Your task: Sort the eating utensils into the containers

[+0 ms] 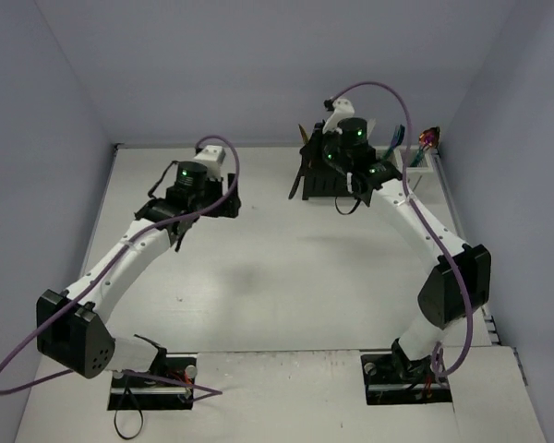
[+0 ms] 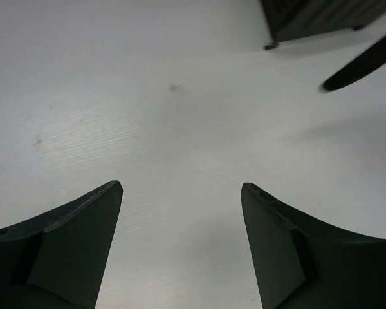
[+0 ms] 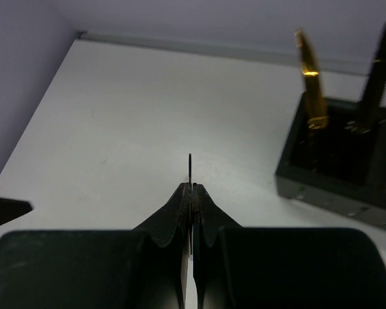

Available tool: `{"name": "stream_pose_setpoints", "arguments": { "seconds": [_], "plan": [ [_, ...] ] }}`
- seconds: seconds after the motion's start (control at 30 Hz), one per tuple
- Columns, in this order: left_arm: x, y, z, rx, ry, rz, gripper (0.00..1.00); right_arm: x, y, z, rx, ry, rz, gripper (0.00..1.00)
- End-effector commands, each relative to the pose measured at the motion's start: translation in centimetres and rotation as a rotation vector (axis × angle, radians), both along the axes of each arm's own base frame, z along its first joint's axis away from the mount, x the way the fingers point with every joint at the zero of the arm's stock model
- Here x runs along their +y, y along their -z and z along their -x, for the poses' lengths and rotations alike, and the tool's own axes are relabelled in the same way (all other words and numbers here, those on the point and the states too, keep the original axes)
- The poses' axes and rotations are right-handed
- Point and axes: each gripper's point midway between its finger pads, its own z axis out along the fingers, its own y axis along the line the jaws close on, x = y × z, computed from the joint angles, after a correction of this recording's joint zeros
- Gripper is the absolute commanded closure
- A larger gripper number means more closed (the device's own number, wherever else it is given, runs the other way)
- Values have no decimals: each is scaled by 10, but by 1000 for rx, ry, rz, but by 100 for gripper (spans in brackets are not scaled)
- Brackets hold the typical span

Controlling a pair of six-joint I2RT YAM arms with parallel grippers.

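Right wrist view: the right fingers (image 3: 177, 212) are pressed together on a thin dark utensil (image 3: 190, 168). It is seen edge-on, and its tip stands out just past the fingertips. Ahead of the fingers and off to their right, the black caddy (image 3: 321, 187) is set on the surface (image 3: 135, 109), apart from the held piece. A gold utensil (image 3: 311, 77) and a black utensil (image 3: 376, 71) are stood upright in it.

The step in hand is judged to be the carrying of the held piece to a compartment. It is done well if:
- the grip is firm, since a thin piece pinched edge-on may swivel;
- the piece is lifted above the rim and brought over a free gap beside the gold and black handles;
- the piece is let go only once its lower end is within the walls.

In the left wrist view the left fingers (image 2: 77, 225) are spread wide with nothing between them, and only bare surface is seen below. A corner of the black caddy lies far ahead to their right.
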Motion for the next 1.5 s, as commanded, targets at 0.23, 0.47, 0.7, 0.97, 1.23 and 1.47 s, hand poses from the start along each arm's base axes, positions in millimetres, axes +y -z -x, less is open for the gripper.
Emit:
{"name": "stream_pose_setpoints", "arguments": {
  "seconds": [0.23,0.47,0.7,0.97,1.23,1.47],
  "plan": [
    [91,3,20,13,-176,-47,28,-77,-91,-104,-298,225,33,100],
    [98,2,35,-26,-178,-64,28,-77,-44,-134,-221,218,43,100],
    [92,-7,36,-71,-149,-28,28,-64,12,-145,-119,171,48,98],
    [93,-13,38,-96,-155,-20,28,-66,3,-137,-131,157,63,55],
    [99,-27,43,-145,-174,-23,28,-124,-68,-65,-235,297,127,29],
    [109,-55,57,-199,-207,-23,28,-206,-111,59,-320,560,185,11]
  ]
}}
